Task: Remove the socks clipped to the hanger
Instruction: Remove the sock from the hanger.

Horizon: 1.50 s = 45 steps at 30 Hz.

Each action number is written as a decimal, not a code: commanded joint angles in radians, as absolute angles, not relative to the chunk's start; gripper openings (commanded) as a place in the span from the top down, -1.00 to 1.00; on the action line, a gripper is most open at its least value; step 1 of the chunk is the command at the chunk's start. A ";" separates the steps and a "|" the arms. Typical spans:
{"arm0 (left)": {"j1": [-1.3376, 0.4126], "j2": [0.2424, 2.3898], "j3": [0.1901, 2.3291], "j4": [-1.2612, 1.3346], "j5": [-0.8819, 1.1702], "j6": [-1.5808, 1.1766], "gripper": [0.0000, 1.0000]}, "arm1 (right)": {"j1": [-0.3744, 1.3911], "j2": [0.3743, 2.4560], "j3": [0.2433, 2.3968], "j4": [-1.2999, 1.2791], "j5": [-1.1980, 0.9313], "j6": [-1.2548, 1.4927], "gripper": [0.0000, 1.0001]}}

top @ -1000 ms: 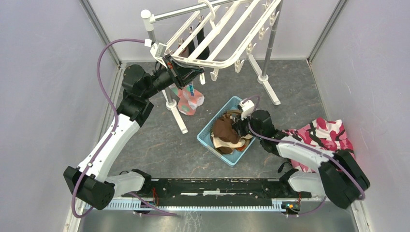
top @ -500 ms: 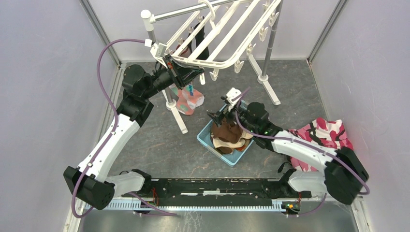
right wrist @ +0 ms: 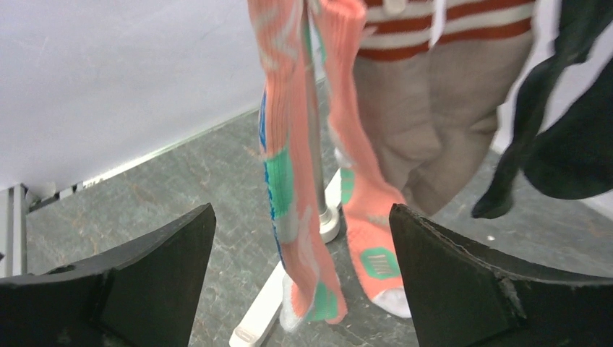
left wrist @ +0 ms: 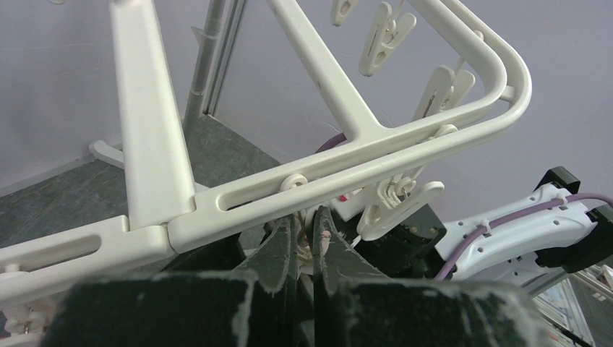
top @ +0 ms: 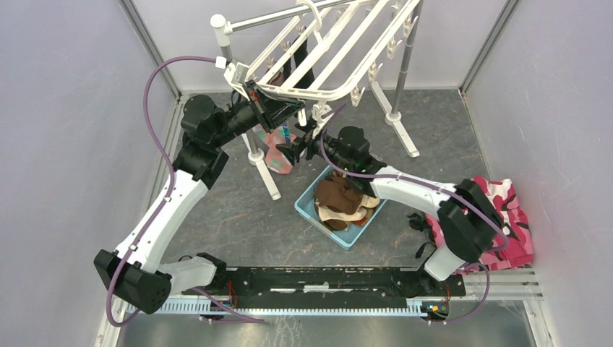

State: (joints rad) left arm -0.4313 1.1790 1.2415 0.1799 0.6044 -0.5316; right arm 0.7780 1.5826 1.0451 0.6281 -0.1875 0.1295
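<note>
So the hanger [top: 329,92] is up on the pole stand [top: 264,173] along the far edge of the counter [top: 231,217], tilted, with most of its clips [left wrist: 383,40] dangling empty.

The left tool [top: 289,107] is right up under the near rail of the frame. In the left wrist view, the left tool [left wrist: 305,224] has its fingers [left wrist: 283,249] pinched nearly together just below the hanger [left wrist: 325,170]. There's a tiny white bit between them, and I honestly can't tell what it is.

The right tool [top: 295,147] is spread wide open and holding nothing. It's hovering off the counter just in front of the coral pink socks [top: 278,148], between the basket [top: 311,210] and the stand.

From the right wrist view, the right tool [right wrist: 302,213] frames those coral pink socks [right wrist: 296,181], which hang straight down with green patches and white toes. Beside them is a beige sock [right wrist: 426,108] with red-white bands at the top, then a black sock [right wrist: 571,144] further right. All of these are clipped up. The black sock [top: 300,69] also shows from above, hanging through the bars.

The light blue basket sits around the middle of the counter with brown socks [top: 336,195] piled inside. A pink camouflage cloth [top: 506,210] is heaped by the right edge, next to the right arm's base.
</note>
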 commanded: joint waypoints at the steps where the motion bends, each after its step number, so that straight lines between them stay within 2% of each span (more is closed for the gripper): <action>1: -0.436 1.145 1.283 0.172 0.674 -0.547 0.96 | 0.789 1.694 1.108 0.653 -0.230 0.106 -0.83; 4: -0.436 1.145 1.285 0.171 0.676 -0.552 0.96 | 0.796 1.744 1.127 0.686 -0.235 0.114 -0.44; 6: -0.436 1.143 1.284 0.170 0.674 -0.553 0.96 | 0.804 1.756 1.124 0.720 -0.233 0.129 -0.03; 9: -0.436 1.143 1.283 0.170 0.670 -0.551 0.92 | 0.816 1.749 1.113 0.755 -0.233 0.157 0.44; 10: -0.436 1.143 1.282 0.165 0.668 -0.547 0.80 | 0.821 1.734 1.103 0.762 -0.230 0.164 0.60; 11: -0.436 1.142 1.284 0.156 0.665 -0.542 0.57 | 0.824 1.716 1.091 0.766 -0.226 0.170 0.76; 13: -0.436 1.138 1.282 0.128 0.656 -0.518 -0.15 | 0.831 1.667 1.053 0.771 -0.213 0.184 1.00; 15: -0.436 1.132 1.278 0.095 0.664 -0.496 -0.90 | 0.833 1.605 0.998 0.776 -0.200 0.200 1.00; 16: -0.436 1.127 1.270 0.079 0.679 -0.487 -0.98 | 0.832 1.570 0.975 0.774 -0.194 0.207 1.00; 25: -0.436 0.968 1.098 -0.064 0.847 -0.328 -1.00 | 0.833 1.275 0.770 0.658 -0.190 0.258 1.00; 31: -0.436 0.858 1.069 -0.217 0.898 -0.158 -1.00 | 0.832 1.048 0.664 0.519 -0.171 0.265 1.00; 38: -0.436 0.836 1.056 -0.327 0.798 -0.045 -1.00 | 0.831 0.785 0.649 0.328 -0.057 0.253 1.00; 41: -0.436 0.844 1.066 -0.324 0.731 -0.029 -0.97 | 0.830 0.728 0.695 0.242 -0.017 0.239 1.00; 45: -0.436 0.870 1.111 -0.333 0.596 -0.007 -0.85 | 0.829 0.712 0.773 0.178 -0.007 0.239 1.00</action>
State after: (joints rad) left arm -0.4343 0.8547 1.0611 -0.3141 0.7422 -0.0853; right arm 0.8295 0.7238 0.6819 0.2729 -0.0498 0.2478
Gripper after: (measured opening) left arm 0.951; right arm 0.024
